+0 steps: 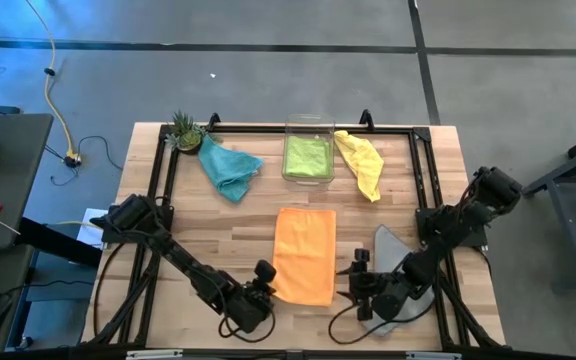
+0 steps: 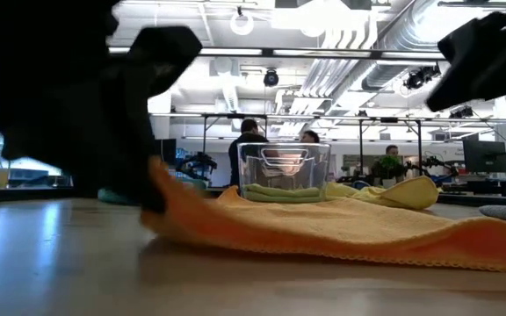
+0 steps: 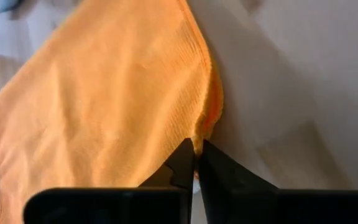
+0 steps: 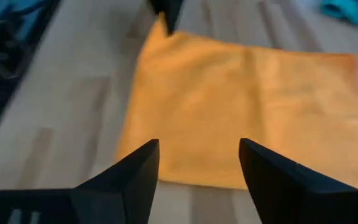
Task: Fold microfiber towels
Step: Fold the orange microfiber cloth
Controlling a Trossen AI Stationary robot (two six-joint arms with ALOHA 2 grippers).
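The orange towel [image 1: 305, 255] lies flat in the middle of the counter [image 1: 148, 180], so both arms can reach it. The left pincer [image 3: 196, 163] is squeezed tight on the towel's near left corner. It pinches both layers there, probably so it can lift that corner and fold it over. The right pincer [image 4: 199, 163] hangs by the towel's near right edge with its fingers apart. It holds nothing and looks ready to grab the other corner.

The teal towel [image 1: 230, 167] and the yellow towel [image 1: 360, 163] lie crumpled at the far side, waiting their turn. The lime green towel [image 1: 308, 155] sits in the clear bin [image 1: 308, 128], which looks like the spot for finished ones. The grey towel [image 1: 393, 250] lies partly under the right arm.
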